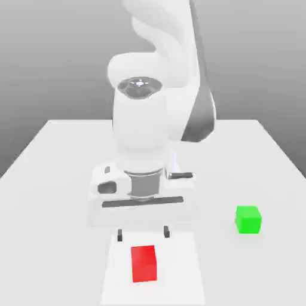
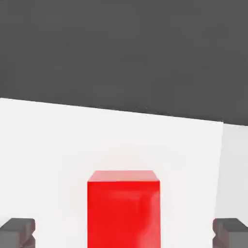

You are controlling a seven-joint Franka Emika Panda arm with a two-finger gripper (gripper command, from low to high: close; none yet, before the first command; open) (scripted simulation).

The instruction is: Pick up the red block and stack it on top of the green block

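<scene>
The red block stands on the white table near its front edge. My gripper hangs just above and behind it, open, its two dark fingertips spread wider than the block. In the hand view the red block sits midway between the grey fingertips, touching neither. The green block rests on the table toward the exterior view's right, well apart from the gripper and the red block.
The white table spreads flat around both blocks, with its front edge just past the red block. The bulky white arm rises over the middle of the table behind the gripper.
</scene>
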